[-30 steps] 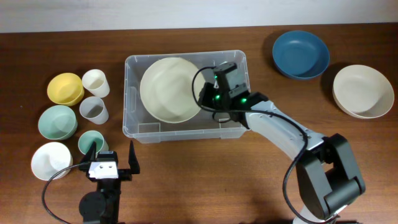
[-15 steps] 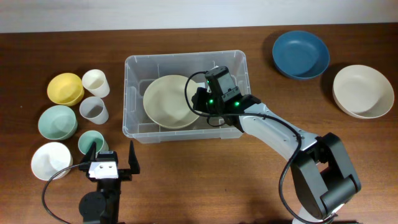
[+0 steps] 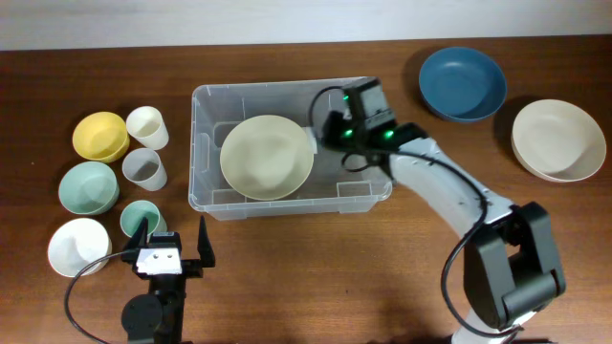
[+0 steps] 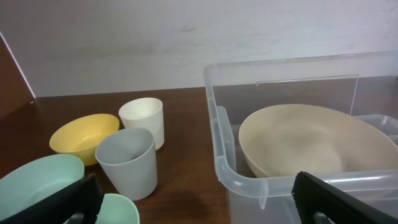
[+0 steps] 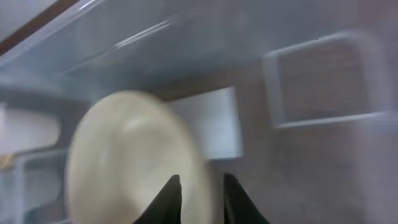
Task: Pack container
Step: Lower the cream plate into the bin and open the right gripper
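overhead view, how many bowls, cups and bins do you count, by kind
container: 1
bowls: 6 (yellow bowl, mint bowl, white bowl, blue bowl, cream bowl in container, second cream bowl)
cups: 3 (white cup, grey cup, green cup)
total: 10

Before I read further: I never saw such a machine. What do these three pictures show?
Two robot arms work at a table. One picture looks down from above; two come from wrist cameras. A clear container holds a cream bowl. Small bowls and cups stand left of it, a blue bowl and a pale bowl right. The left gripper is open and empty. The right gripper reaches into the container by the bowl's rim; blur hides whether it grips.
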Action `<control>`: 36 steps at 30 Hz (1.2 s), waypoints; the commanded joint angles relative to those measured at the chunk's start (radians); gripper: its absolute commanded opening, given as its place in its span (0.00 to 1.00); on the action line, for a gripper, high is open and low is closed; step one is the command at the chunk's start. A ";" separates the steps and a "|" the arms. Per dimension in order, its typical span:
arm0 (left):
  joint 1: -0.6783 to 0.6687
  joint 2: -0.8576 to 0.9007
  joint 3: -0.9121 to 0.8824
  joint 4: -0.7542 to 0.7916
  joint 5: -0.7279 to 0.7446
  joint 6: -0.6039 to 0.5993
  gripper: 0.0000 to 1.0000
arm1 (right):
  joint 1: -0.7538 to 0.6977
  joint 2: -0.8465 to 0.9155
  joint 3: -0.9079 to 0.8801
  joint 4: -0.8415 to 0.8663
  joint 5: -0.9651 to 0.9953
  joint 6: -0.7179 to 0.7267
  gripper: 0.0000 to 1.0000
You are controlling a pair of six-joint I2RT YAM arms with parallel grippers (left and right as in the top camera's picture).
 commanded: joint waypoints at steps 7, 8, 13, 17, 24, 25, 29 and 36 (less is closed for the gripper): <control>0.005 -0.008 -0.005 -0.003 0.013 -0.006 0.99 | 0.001 0.082 0.010 -0.026 0.047 -0.064 0.04; 0.005 -0.008 -0.005 -0.003 0.013 -0.006 0.99 | 0.004 0.089 0.010 -0.021 0.047 -0.064 0.04; 0.005 -0.008 -0.005 -0.003 0.013 -0.006 0.99 | 0.024 0.127 0.010 0.005 0.047 -0.064 0.04; 0.005 -0.008 -0.005 -0.003 0.013 -0.006 0.99 | 0.045 0.145 0.010 0.029 0.046 -0.063 0.04; 0.005 -0.008 -0.005 -0.003 0.013 -0.006 0.99 | 0.077 0.148 0.010 0.033 0.050 -0.063 0.04; 0.005 -0.008 -0.004 -0.003 0.013 -0.006 0.99 | 0.083 0.151 0.010 0.032 0.051 -0.063 0.04; 0.005 -0.008 -0.004 -0.003 0.013 -0.006 0.99 | 0.103 0.177 0.010 0.031 0.050 -0.063 0.04; 0.005 -0.008 -0.004 -0.003 0.013 -0.006 0.99 | 0.110 0.191 0.010 0.034 0.042 -0.063 0.04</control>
